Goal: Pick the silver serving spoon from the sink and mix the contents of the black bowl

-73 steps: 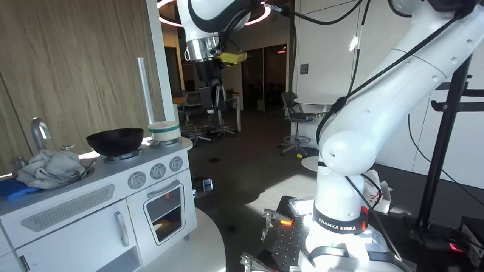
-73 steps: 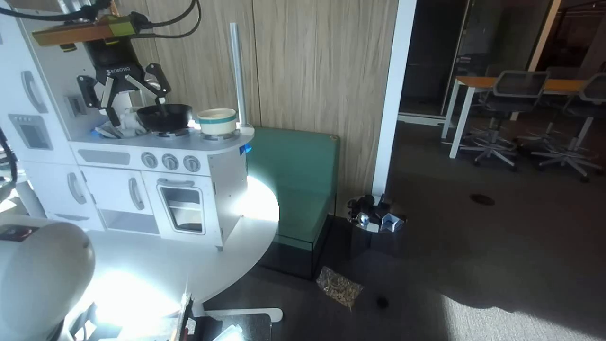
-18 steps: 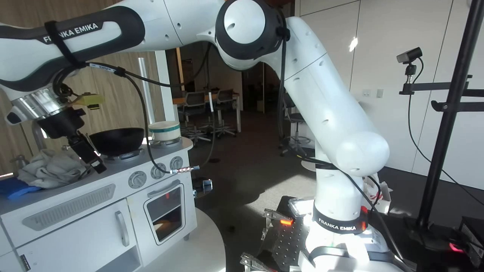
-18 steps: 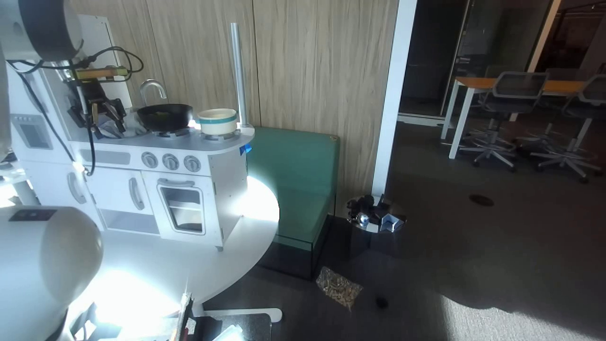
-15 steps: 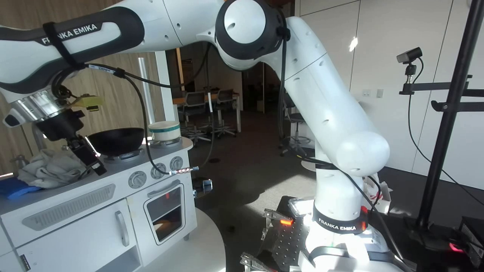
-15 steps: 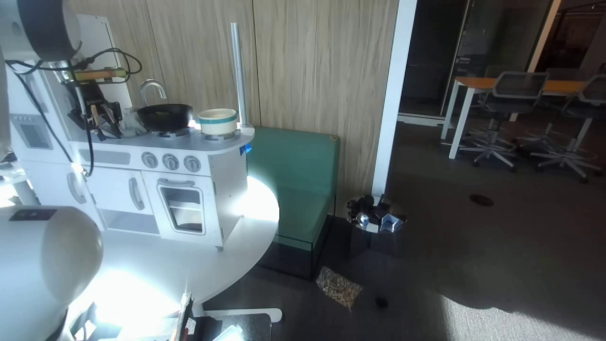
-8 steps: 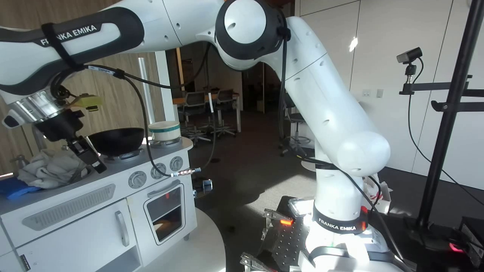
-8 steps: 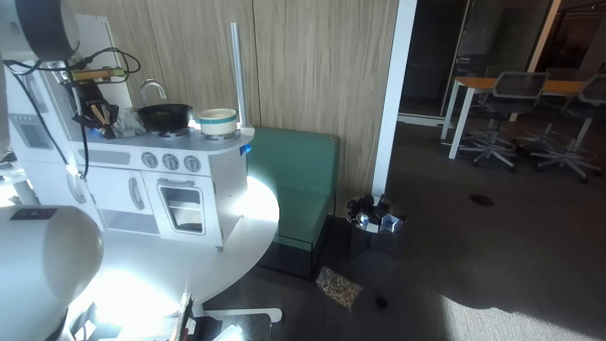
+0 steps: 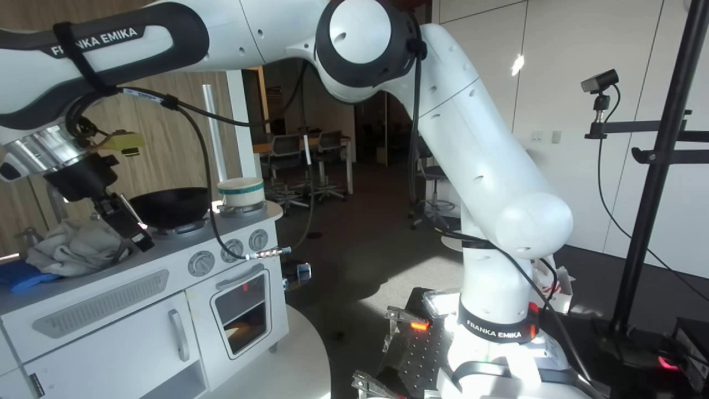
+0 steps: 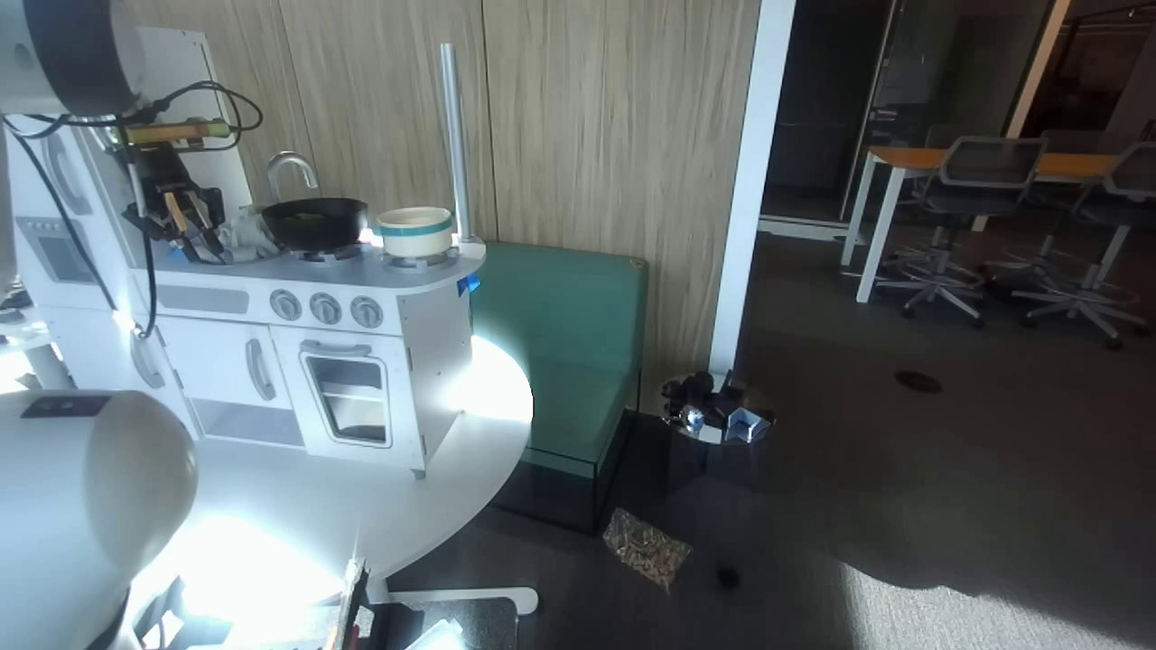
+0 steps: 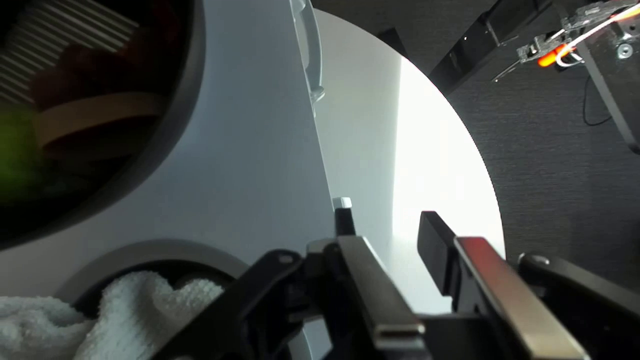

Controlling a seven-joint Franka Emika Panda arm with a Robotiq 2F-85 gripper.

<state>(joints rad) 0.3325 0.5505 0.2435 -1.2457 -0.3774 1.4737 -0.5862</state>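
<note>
My gripper (image 11: 385,225) is open, its fingers apart with nothing between them. It points down over the counter's front edge, beside the sink (image 11: 165,247), and shows in both exterior views at the sink (image 9: 145,243) (image 10: 203,253). I cannot make out the silver serving spoon; the gripper and a pale cloth (image 9: 75,249) cover much of the sink. The black bowl (image 9: 171,206) rests on a burner right of the sink, also visible in an exterior view (image 10: 314,226). In the wrist view its contents are blurred: something green (image 11: 17,150), a tan band (image 11: 95,112) and reddish pieces.
A cream pot with a teal band (image 10: 414,232) stands on the burner past the bowl. Behind the sink rises a faucet (image 10: 291,165). Blue cloth (image 9: 25,275) lies at the counter's left. A cable (image 9: 210,183) hangs from the arm before the stove.
Over several seconds the arm has swung over to the sink. Half a second ago the fingers were together; now they are apart. The gripper has shifted left in both exterior views.
</note>
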